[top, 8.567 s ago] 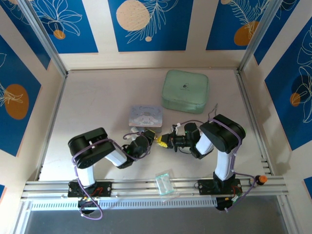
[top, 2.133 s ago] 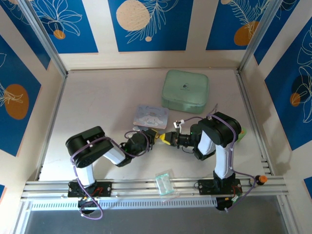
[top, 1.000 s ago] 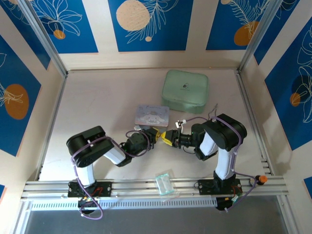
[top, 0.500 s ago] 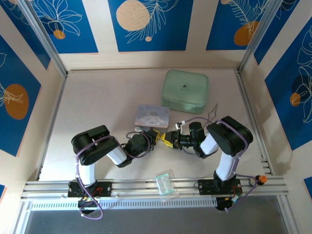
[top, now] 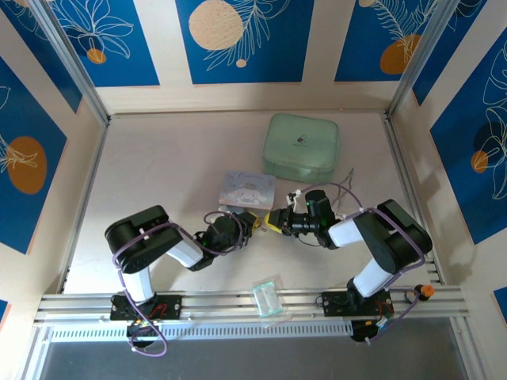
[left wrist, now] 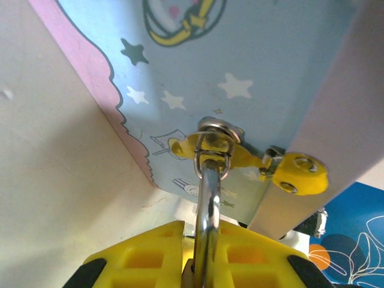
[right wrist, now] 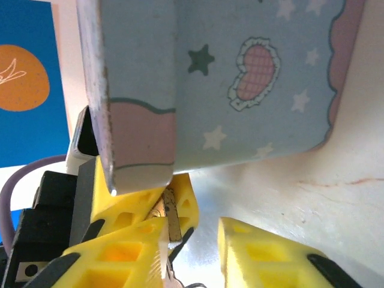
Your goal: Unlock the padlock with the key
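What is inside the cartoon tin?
Its inside is covered by the tin itself. Outside, a silver shackle passes through its yellow latch down into the left pincer.

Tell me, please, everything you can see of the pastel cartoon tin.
The pastel cartoon tin is a small, flat, rounded rectangle, metal by its silvery rim, lying on the table beside the green case's near-left corner. Its pale blue print carries a white cartoon figure, stars, a pink waffle heart and a scalloped pink border. At its near edge, a yellow-and-silver fitting meets the silver shackle of the padlock, which the left tool grips; the right tool hovers close by.
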